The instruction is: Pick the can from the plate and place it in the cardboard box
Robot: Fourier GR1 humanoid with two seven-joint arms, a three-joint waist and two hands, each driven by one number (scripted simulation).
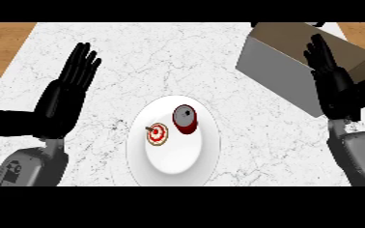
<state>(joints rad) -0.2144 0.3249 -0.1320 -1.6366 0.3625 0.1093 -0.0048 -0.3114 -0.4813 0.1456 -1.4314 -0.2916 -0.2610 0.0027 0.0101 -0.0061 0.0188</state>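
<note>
Plate [173, 159]: white and round, nearest the lower edge, on the marbled white counter [178, 58] just below the view's centre.
Small item [158, 134]: a round red-and-white thing, on the plate at about 10 o'clock from the plate's middle; what it is I cannot tell.
Can [185, 119]: dark red with a grey top, upright on the plate at about 1 o'clock from the plate's middle, just beside the small item and apart from both hands.
Left hand [64, 94]: at 9 o'clock of the view, fingers straight and pointing up, released, holding nothing, well apart from the plate.
Right hand [333, 79]: at 3 o'clock of the view, fingers straight and up, released, holding nothing, showing in front of the box.
Cardboard box [274, 65]: at about 2 o'clock of the view, farthest back, tilted across the counter's corner, open side up.
</note>
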